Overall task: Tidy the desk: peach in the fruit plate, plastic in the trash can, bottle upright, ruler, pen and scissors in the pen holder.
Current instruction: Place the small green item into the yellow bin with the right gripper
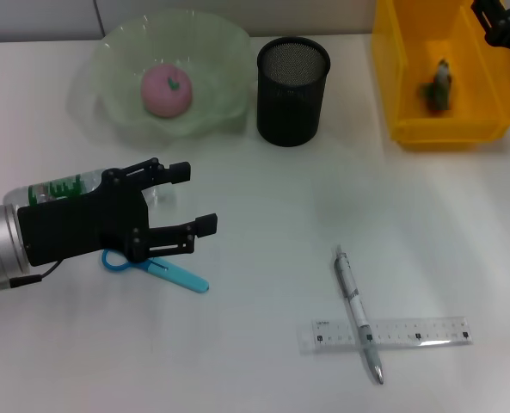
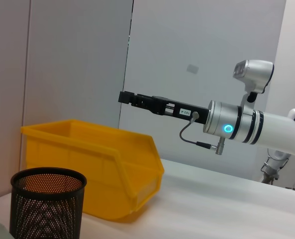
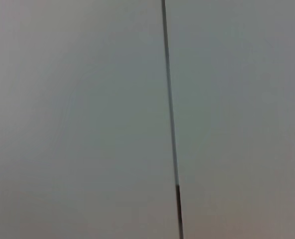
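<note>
A pink peach lies in the green fruit plate at the back left. The crumpled plastic sits inside the yellow trash can at the back right, and my right gripper hangs over that bin's far corner; the left wrist view also shows this gripper above the bin. My left gripper is open and holds nothing. It hovers over the lying clear bottle and the blue scissors. A silver pen lies across the clear ruler at the front right.
The black mesh pen holder stands between the plate and the bin, and the left wrist view shows it too. The right wrist view shows only a grey wall panel.
</note>
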`<state>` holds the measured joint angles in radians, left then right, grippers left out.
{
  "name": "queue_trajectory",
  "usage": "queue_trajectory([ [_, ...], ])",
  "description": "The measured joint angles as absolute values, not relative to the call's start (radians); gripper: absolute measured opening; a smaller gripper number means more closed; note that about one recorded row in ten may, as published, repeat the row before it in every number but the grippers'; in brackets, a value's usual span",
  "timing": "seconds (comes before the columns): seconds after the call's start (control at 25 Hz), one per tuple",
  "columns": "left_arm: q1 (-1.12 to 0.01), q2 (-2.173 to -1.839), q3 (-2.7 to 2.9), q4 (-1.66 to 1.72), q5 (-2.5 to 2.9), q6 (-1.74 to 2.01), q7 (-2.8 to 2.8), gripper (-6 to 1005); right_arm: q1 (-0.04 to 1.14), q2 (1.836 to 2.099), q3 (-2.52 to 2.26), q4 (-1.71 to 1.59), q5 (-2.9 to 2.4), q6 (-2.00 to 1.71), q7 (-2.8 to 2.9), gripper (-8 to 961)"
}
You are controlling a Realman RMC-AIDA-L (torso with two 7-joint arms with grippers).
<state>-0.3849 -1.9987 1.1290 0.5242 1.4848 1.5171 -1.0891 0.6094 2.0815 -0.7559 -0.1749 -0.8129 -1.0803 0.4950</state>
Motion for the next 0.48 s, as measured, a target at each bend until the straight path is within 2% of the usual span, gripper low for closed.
queue_trajectory([
  [0.12,-0.385,-1.998,1.129,0.526,1.485,1.519,-1.089,814,0.609,2.082,-0.755,-0.175,-0.811,-1.08,0.496,509],
  [0.48,-0.384,-1.997,1.129,0.526,1.485,1.528,-1.089,812,0.608,2.082,-0.749,-0.175,-0.807,-1.08,0.5,703],
])
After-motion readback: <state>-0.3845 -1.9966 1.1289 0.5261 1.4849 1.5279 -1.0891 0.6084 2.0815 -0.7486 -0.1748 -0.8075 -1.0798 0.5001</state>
